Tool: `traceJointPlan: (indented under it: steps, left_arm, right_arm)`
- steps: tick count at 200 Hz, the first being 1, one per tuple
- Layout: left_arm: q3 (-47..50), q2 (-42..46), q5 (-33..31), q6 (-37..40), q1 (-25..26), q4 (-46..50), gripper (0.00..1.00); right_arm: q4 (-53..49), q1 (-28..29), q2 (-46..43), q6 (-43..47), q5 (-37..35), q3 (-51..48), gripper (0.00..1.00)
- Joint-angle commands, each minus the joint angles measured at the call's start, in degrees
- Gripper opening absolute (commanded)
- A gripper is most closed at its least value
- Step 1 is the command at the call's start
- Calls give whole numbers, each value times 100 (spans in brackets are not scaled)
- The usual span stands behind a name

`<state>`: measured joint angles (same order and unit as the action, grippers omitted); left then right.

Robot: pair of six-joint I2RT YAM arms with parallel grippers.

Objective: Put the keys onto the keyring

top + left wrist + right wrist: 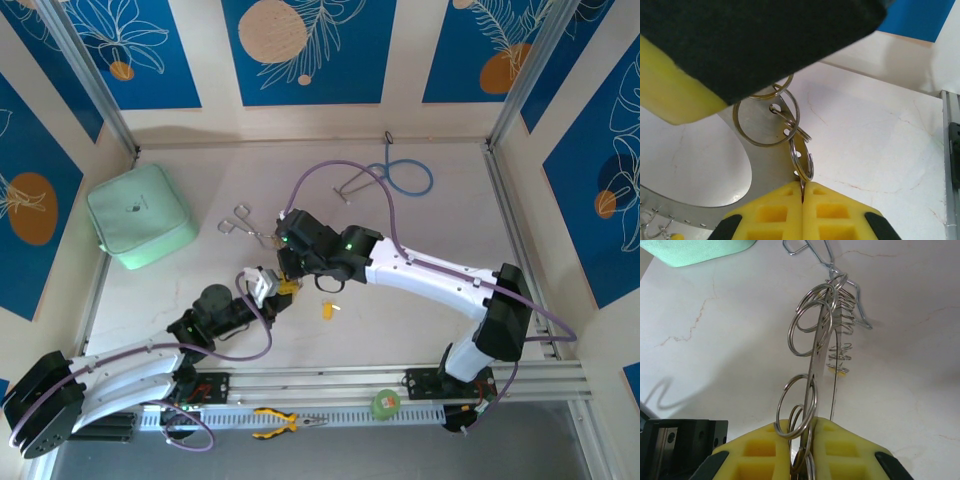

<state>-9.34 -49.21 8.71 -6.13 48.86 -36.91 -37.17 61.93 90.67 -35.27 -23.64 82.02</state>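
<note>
Left fingers (775, 217): closed tight, yellow pads meeting, a small split ring (811, 164) pinched by its lower rim between the tips.
Right fingers (760, 450): clamped on the keyring (816, 355), gripping the flat band edge-on, the rest standing up and away from the pads.
Keyring position: held off the desk (150, 300) between the two arms, near the middle of the workspace; forceps (255, 232) lying just beyond it.
Loose key (328, 308): yellow-headed, flat on the desk on the near side of the right arm, apart from both grips.
Keyring handling: probably thin, stiff sheet metal and light; smooth and likely slippery under soft pads, so a grip across the flat faces looks safer than one on the rim.
Split ring handling: springy wire, tiny, free to swing and twist at its hole; best pinched across the coil near the bottom, leaving the gap end free for a key.
Key handling: very light, hard, small; plastic head the sensible place to take hold, blade left clear for threading.
Risk: split ring likely to rotate or pop out of the pinch if pulled sideways.
</note>
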Motion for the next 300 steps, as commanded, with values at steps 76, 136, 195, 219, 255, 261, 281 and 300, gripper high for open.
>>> traceJointPlan:
  steps: [76, 136, 195, 219, 255, 261, 281, 300]
  left_arm:
    - [-98, 402, -929, -2281, -43, 418, 0]
    - [-154, 364, -993, -2822, -46, 699, 0]
    - [-364, 152, -1238, -3465, -50, 984, 0]
    - [-408, 74, -1313, -3694, -47, 1033, 0]
    - [-541, 60, -1422, -4112, -51, 1334, 0]
    - [-551, 52, -1420, -4216, -51, 1369, 0]
    - [-562, 52, -1438, -4540, -46, 1443, 0]
    - [-624, 94, -1453, -4781, -63, 1650, 0]
  right_arm:
    - [112, -455, -37, 357, 933, -3, 34]
    - [78, -609, 47, 436, 1282, 37, 47]
    - [8, -1016, -585, 746, 1151, -499, 54]
    - [169, -1124, -945, 1084, 1160, -929, 56]
    - [1580, -841, -1742, 2877, 919, -2349, 57]
    - [2016, -719, -1939, 3431, 907, -2699, 57]
    - [3654, -361, -2618, 5508, 1208, -4042, 57]
    - [4574, -429, -2909, 6861, 1632, -4791, 54]
